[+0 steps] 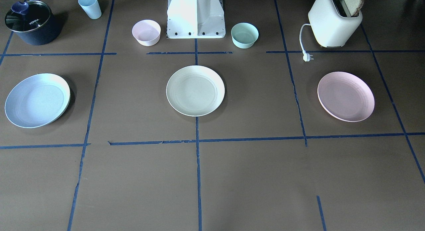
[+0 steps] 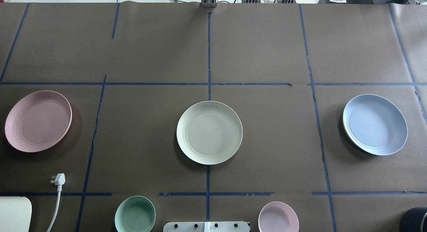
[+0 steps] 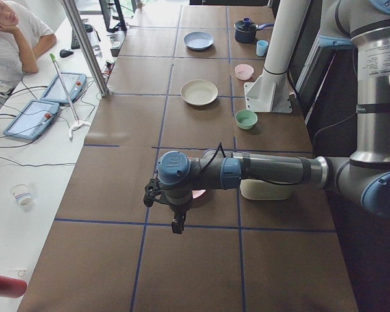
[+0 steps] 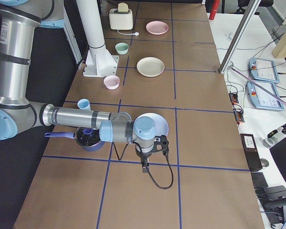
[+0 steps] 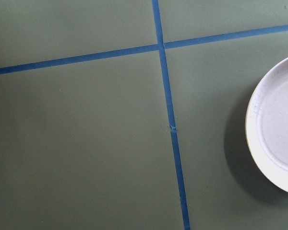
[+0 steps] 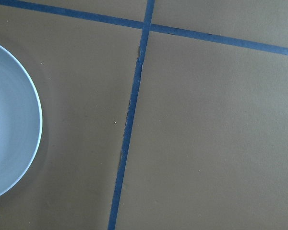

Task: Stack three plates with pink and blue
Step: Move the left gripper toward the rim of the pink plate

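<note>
- Pink plate (image 2: 38,121) — by the worktop's (image 2: 267,42) left edge; blue plate (image 2: 375,124) by the right edge; cream plate (image 2: 209,132) at centre, all well apart.
- Handling, judged: light, rigid, smooth matte, possibly slippery — pinch the raised rim.
- Left fingers (image 3: 176,224), right fingers (image 4: 144,164): spread cannot be told.

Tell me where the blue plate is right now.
In the overhead view the blue plate lies flat on the table, on the robot's right side, level with the cream plate at centre and well apart from it.
</note>
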{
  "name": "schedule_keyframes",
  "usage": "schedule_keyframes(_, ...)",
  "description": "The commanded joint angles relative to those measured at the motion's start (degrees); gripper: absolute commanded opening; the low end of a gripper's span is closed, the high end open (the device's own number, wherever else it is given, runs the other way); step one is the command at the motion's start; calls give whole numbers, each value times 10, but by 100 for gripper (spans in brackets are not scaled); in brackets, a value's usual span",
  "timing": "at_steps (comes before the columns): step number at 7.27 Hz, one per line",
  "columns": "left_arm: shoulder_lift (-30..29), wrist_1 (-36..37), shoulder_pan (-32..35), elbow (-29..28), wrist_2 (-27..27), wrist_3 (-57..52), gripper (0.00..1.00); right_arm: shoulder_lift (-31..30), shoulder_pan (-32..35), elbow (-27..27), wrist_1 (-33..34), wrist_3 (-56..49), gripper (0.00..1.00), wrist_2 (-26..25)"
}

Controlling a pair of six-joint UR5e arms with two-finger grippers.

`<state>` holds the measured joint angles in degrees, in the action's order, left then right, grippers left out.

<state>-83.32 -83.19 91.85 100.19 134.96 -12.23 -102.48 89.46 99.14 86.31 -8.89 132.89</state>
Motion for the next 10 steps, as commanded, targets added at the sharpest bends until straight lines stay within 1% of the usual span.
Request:
schedule_keyframes(1,3,-17,-1,3,-2,0,100,0,-2,0,0,-1,100,0)
schedule_keyframes(4,-6,-32,-2,-3,2,4,100,0,-2,4,-2,1,100,0)
schedule_keyframes(5,-30,-77,-4,-10,5,5,100,0,-2,4,-12,1,100,0)
schedule_keyframes(6,-24,-86,-4,-17,10,3,100,0,-2,3,-13,1,100,0)
schedule_keyframes(7,-25,-112,-10,-26,11,4,100,0,-2,3,-13,1,100,0)
schedule_keyframes(8,-24,-187,-70,-38,11,40,100,0,-2,3,-13,1,100,0)
schedule_keyframes(9,-25,-279,-121,-79,8,174,100,0,-2,3,-13,1,100,0)
schedule_keyframes(10,-25,-403,-185,-117,0,353,100,0,-2,3,-13,0,100,0)
